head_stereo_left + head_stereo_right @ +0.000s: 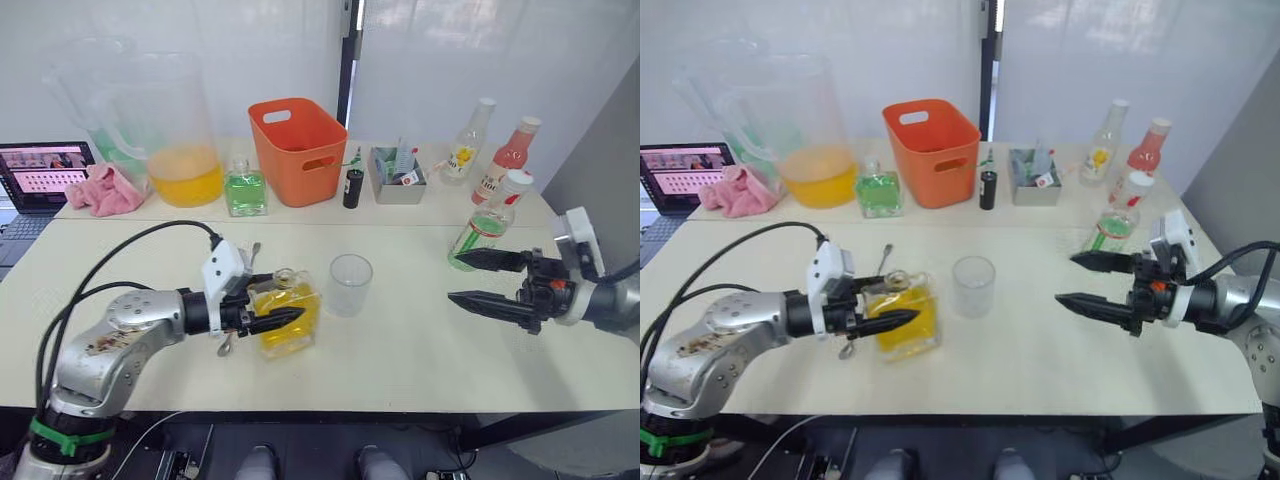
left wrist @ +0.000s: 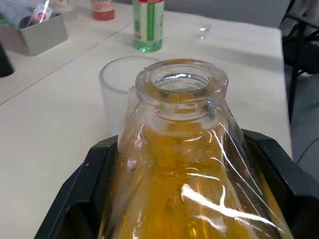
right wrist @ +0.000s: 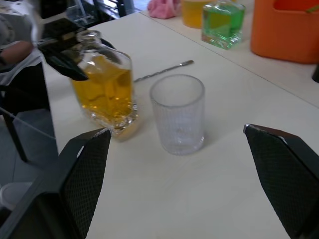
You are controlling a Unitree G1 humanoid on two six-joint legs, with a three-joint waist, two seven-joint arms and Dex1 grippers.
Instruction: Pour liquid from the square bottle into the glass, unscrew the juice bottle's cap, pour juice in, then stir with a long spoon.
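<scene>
The square bottle (image 1: pixel 290 318) holds yellow liquid and is held up off the table left of centre, its mouth uncapped. My left gripper (image 1: pixel 284 312) is shut on its body, one finger across the front. The empty glass (image 1: pixel 350 284) stands just to its right, a little apart. A long spoon (image 3: pixel 164 69) lies on the table to the left of the bottle, partly hidden by my left gripper. The juice bottle (image 1: pixel 487 224), green-labelled with a white cap, stands upright at the right. My right gripper (image 1: pixel 453 278) is open, just in front of the juice bottle's base, pointing toward the glass.
Along the back of the table stand a big pitcher of orange liquid (image 1: pixel 165 130), a green square bottle (image 1: pixel 245 190), an orange basket (image 1: pixel 297 150), a small dark bottle (image 1: pixel 352 187), a grey box (image 1: pixel 397 175) and two more bottles (image 1: pixel 505 160). A pink cloth (image 1: pixel 105 190) and a laptop (image 1: pixel 40 175) sit at the far left.
</scene>
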